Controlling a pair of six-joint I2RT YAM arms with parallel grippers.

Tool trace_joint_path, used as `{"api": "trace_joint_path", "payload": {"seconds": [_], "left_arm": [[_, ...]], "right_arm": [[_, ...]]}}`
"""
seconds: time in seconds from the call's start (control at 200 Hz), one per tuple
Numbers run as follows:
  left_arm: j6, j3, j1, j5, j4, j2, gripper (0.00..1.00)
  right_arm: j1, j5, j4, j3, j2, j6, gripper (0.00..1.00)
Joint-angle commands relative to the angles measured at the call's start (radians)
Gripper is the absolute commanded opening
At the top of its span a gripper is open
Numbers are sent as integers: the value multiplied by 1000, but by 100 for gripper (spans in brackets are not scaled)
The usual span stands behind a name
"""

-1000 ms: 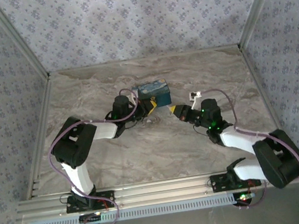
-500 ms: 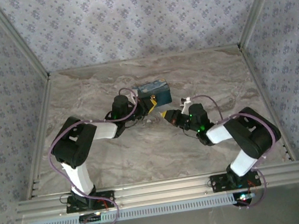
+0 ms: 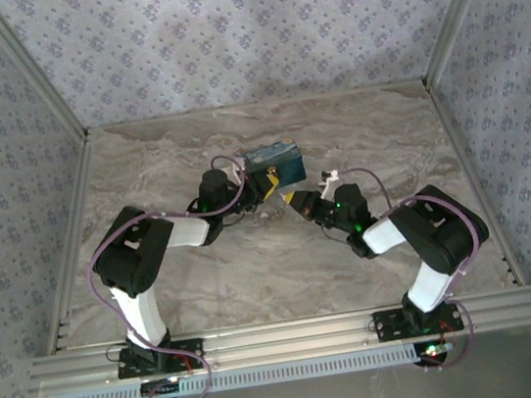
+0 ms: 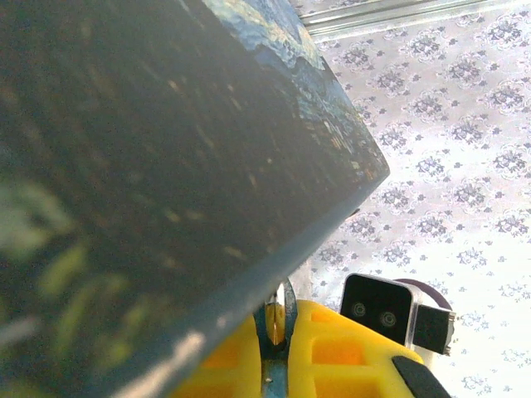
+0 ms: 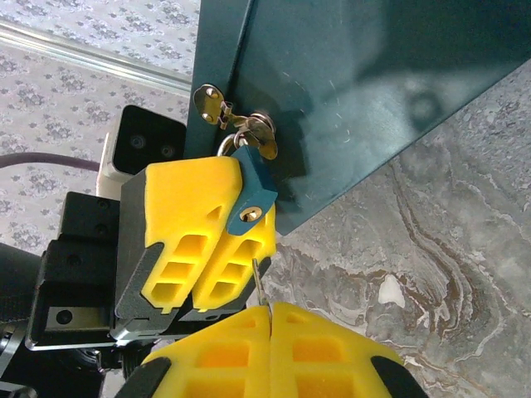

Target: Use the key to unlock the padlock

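The small teal padlock hangs from a metal hasp on the dark blue box. My left gripper is shut on the padlock, its yellow fingers clamping the lock body with the brass keyhole facing me in the right wrist view. My right gripper is shut on the key. The thin blade points up at the lock, and its tip sits just below the keyhole, outside it. Seen from above, both grippers meet at the box's near side, left and right.
The box stands at mid-table on the marble top, slightly tilted, and looms close over the left wrist camera. Patterned walls and aluminium rails enclose the table. Both arms are folded inward near the centre.
My right arm has swung left and folded its elbow, bringing the key down close to the padlock. The left gripper kept its hold while the box turned slightly.
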Motion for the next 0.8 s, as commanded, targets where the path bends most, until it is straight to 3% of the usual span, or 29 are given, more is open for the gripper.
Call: {"api": "trace_joint_path", "payload": {"seconds": [0.0, 0.794], "left_arm": [[-13, 2, 2, 22, 70, 13, 4], [-28, -5, 1, 20, 97, 22, 4]], "right_arm": [[-3, 21, 51, 14, 20, 16, 0], [-16, 11, 143, 34, 85, 83, 0]]}}
